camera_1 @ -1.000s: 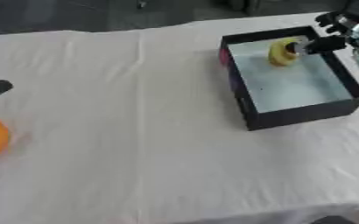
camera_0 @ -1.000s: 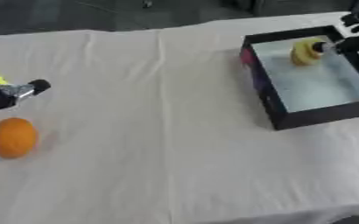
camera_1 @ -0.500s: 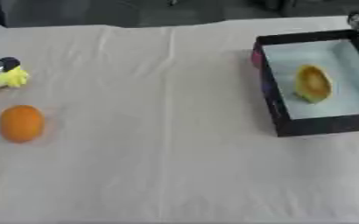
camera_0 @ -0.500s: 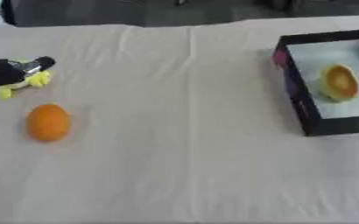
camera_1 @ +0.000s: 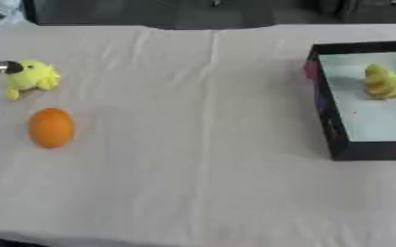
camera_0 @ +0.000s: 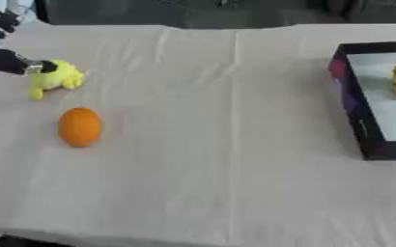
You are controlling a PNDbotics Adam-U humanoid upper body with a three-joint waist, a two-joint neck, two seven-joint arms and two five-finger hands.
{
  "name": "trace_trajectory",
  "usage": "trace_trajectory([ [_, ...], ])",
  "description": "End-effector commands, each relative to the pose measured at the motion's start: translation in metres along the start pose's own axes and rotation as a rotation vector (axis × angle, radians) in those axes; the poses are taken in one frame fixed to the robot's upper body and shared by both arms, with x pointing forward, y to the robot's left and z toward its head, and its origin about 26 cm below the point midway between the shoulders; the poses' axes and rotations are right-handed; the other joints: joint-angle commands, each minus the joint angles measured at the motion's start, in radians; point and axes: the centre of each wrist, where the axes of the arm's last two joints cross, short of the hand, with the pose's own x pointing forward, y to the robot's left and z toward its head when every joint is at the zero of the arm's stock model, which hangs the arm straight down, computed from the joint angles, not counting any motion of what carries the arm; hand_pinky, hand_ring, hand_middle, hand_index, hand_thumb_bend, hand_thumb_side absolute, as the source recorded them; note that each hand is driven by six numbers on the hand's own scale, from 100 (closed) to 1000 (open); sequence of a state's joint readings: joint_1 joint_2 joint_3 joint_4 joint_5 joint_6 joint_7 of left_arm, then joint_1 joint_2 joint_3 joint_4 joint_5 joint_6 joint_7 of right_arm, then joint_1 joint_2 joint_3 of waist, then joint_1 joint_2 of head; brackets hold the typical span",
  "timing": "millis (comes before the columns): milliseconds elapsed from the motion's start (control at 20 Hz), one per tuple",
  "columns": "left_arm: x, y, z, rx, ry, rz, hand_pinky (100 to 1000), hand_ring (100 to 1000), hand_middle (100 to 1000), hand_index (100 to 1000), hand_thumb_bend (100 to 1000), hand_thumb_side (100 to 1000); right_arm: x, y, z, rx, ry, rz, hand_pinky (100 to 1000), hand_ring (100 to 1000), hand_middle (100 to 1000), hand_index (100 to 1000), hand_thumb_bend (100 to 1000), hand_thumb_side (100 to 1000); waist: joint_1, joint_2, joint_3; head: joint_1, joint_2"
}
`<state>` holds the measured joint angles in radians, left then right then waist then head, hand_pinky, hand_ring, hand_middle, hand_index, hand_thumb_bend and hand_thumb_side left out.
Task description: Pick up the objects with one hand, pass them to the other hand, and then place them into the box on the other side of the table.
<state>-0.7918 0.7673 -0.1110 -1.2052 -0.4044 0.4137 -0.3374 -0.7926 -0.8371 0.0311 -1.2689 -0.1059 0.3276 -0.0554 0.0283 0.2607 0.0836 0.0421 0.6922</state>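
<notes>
A yellow plush toy lies at the table's left side. My left hand comes in from the upper left corner, open, and one straight finger hovers above the toy. An orange rests on the cloth just in front of the toy, apart from the hand. On the right stands the black box with a pale floor, and a yellow object lies inside near its far end. My right hand shows in neither view.
A white cloth with a lengthwise crease covers the table. Its front edge runs along the bottom of the views. A dark area lies beyond the far edge.
The camera has swung left, shifting the whole picture. My right hand, at the box holding the yellow object 1.0 s ago, has let it go and left the view. The left hand stays at the toy.
</notes>
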Motion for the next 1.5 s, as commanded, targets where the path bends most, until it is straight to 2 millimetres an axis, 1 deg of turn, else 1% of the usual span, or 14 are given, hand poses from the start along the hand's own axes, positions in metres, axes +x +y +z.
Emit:
trace_trajectory([
  [50, -0.007, 0.021, -0.010, -0.029, 0.050, -0.032, 848, 857, 775, 823, 595, 100, 0.017, -0.009, 0.000, -0.011, -0.047, -0.003, 864, 883, 884, 890, 191, 388, -0.002, -0.012, -0.002, 0.007, -0.006],
  [250, -0.010, 0.027, -0.026, -0.053, 0.105, -0.078, 857, 861, 775, 819, 527, 100, 0.023, -0.006, 0.001, 0.001, -0.069, -0.009, 863, 878, 877, 885, 192, 392, -0.004, 0.004, -0.009, 0.016, -0.017],
  [450, -0.015, 0.029, -0.037, -0.050, 0.188, -0.139, 861, 860, 772, 821, 528, 100, 0.026, -0.003, 0.001, 0.008, -0.079, -0.013, 863, 876, 874, 883, 187, 412, -0.003, 0.023, -0.021, 0.032, -0.031],
  [500, -0.016, 0.029, -0.039, -0.044, 0.211, -0.148, 862, 860, 772, 822, 526, 100, 0.027, -0.002, 0.001, 0.010, -0.081, -0.013, 863, 875, 874, 882, 179, 406, -0.003, 0.027, -0.024, 0.037, -0.035],
  [750, -0.025, 0.025, -0.047, -0.004, 0.310, -0.186, 865, 860, 773, 823, 544, 100, 0.030, 0.000, 0.001, 0.018, -0.092, -0.022, 862, 872, 869, 879, 182, 432, 0.000, 0.047, -0.043, 0.067, -0.051],
  [1000, -0.031, 0.018, -0.052, 0.018, 0.375, -0.207, 864, 859, 772, 824, 518, 100, 0.033, 0.002, 0.001, 0.021, -0.099, -0.036, 862, 869, 866, 876, 176, 449, 0.000, 0.062, -0.061, 0.091, -0.062],
  [1200, -0.034, 0.014, -0.053, 0.028, 0.401, -0.228, 856, 849, 758, 798, 423, 100, 0.031, 0.002, 0.001, 0.017, -0.093, -0.044, 861, 866, 863, 873, 175, 461, -0.001, 0.068, -0.068, 0.101, -0.064],
  [1250, -0.035, 0.013, -0.053, 0.039, 0.407, -0.237, 844, 833, 737, 751, 330, 100, 0.030, 0.002, 0.001, 0.018, -0.091, -0.047, 861, 865, 861, 872, 176, 464, -0.001, 0.069, -0.070, 0.104, -0.065],
  [1300, -0.035, 0.011, -0.053, 0.051, 0.411, -0.242, 842, 830, 733, 745, 320, 100, 0.030, 0.002, 0.001, 0.020, -0.090, -0.051, 861, 865, 861, 872, 175, 464, -0.001, 0.070, -0.071, 0.105, -0.066],
  [1350, -0.036, 0.009, -0.053, 0.065, 0.412, -0.249, 817, 789, 675, 699, 272, 100, 0.029, 0.003, 0.002, 0.021, -0.088, -0.054, 861, 863, 860, 871, 174, 465, -0.002, 0.069, -0.072, 0.104, -0.066],
  [1400, -0.036, 0.008, -0.053, 0.083, 0.412, -0.261, 808, 778, 658, 672, 257, 100, 0.028, 0.003, 0.002, 0.022, -0.086, -0.055, 861, 863, 859, 870, 173, 466, -0.002, 0.068, -0.072, 0.100, -0.065],
  [1450, -0.036, 0.007, -0.053, 0.109, 0.410, -0.273, 784, 747, 612, 602, 219, 100, 0.028, 0.003, 0.002, 0.023, -0.084, -0.058, 861, 862, 859, 869, 173, 467, -0.002, 0.067, -0.072, 0.097, -0.063],
  [1500, -0.035, 0.006, -0.053, 0.135, 0.407, -0.281, 777, 736, 599, 584, 218, 100, 0.028, 0.003, 0.002, 0.024, -0.083, -0.060, 861, 862, 859, 869, 172, 468, -0.002, 0.066, -0.072, 0.095, -0.063],
])
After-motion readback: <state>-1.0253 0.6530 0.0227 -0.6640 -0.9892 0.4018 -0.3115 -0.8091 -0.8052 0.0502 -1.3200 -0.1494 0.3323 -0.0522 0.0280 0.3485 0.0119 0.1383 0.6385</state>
